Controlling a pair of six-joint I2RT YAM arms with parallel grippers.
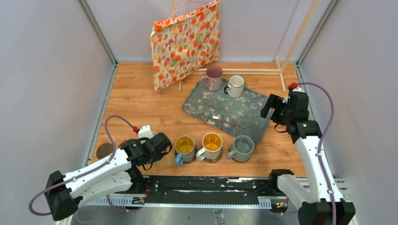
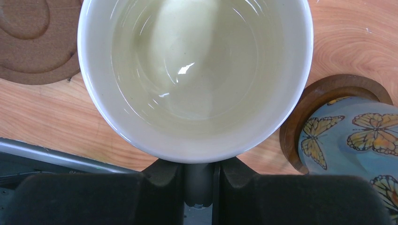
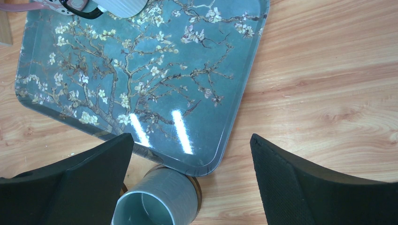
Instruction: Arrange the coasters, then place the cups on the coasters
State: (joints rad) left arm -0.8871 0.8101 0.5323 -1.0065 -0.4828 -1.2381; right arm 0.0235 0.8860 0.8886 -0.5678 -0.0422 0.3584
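A wooden table (image 1: 141, 103) with warm, streaked grain fills the floor of the cell. Plain pale-grey walls (image 1: 47, 70) close it in on the left, back and right, with metal posts (image 1: 97, 30) in the back corners. A floral cloth (image 1: 185, 44) hangs at the back over light wooden rails (image 1: 248, 71). Overhead light glints in two streaks on a blue-grey floral tray (image 3: 225, 117). A dark strip (image 1: 202, 185) runs along the near edge.

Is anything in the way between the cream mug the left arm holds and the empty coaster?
No, nothing visible. The left gripper holds the cream mug right beside the bare coaster, with only wooden table between them. The butterfly mug sits on the other side.
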